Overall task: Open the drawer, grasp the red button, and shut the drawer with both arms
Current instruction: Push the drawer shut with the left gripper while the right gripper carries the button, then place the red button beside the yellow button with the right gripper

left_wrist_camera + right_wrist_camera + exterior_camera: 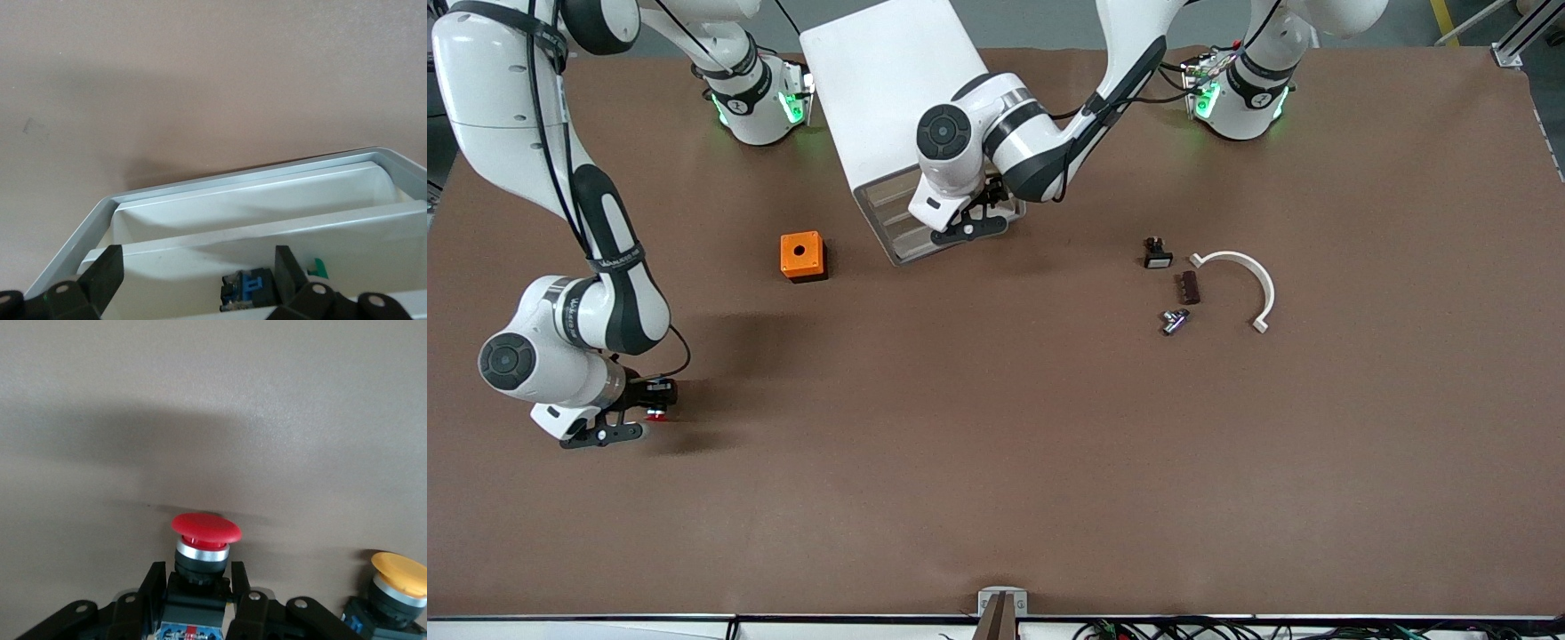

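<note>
I am gripping the button [200, 550] in my right hand [627, 413], fingers [152, 590] closing on its boxy black body just below the red cap, low over the worktop [996, 462] and well away from the drawer cabinet [898, 116], toward the right arm's end. A yellow-capped button [397, 577] is sitting just beside it. My left hand [969, 227] is hanging spread wide and empty at the cabinet's front, over the open drawer [267, 220], where a small blue part [247, 290] is lying. The button is looking light, rigid and smooth plastic; I am judging the flat body sides the surest hold, since the rounded cap would slip.
</note>
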Tool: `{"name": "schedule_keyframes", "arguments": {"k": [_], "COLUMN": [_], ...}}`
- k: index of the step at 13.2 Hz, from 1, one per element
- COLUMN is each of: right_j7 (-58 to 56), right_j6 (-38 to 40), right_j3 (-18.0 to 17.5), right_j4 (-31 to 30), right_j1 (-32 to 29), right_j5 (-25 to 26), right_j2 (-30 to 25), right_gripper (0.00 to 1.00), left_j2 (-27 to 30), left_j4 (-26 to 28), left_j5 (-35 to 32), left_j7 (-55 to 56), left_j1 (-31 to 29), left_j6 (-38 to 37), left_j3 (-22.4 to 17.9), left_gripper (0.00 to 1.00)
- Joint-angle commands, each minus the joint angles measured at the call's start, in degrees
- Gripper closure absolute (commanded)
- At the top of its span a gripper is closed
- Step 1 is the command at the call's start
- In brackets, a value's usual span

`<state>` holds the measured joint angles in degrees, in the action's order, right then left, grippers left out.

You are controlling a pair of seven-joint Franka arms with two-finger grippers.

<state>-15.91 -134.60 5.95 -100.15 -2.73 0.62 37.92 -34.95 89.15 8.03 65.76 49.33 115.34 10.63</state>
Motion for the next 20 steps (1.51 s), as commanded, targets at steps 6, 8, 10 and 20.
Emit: {"name": "schedule_keyframes", "arguments": {"k": [6,8,10,20], "right_j7": [2.4,2.5,2.8,10.1], "right_j6": [-1.5,-1.1,-0.6,19.9], "right_j3": [-1.0,-1.1,-1.1,-1.5], "right_j4": [-2.2,-2.2,-2.2,-1.4], "right_j1": [-1.2,-1.2,-0.9,2.8], "right_j5": [0.6,0.5,0.5,0.0], "right_j2": [-1.4,-1.9,-3.0,-19.4], "right_gripper": [0.03,0.0,0.0,0.0], "left_j2": [1.5,1.7,2.7,16.7], "left_j4": [-5.6,-6.0,-9.0,-10.7], "left_j5": [-7.9,-15.6,-20.7,-19.5], "left_j7": [0.1,-0.1,-0.4,-17.9], "left_j1": [-10.5,-14.5,-18.5,-35.3], "left_j6": [-7.8,-7.9,-8.0,-20.8], "left_j3": [-3.2,-3.3,-3.2,-2.9], "left_gripper": [0.0,0.0,0.0,0.0]}}
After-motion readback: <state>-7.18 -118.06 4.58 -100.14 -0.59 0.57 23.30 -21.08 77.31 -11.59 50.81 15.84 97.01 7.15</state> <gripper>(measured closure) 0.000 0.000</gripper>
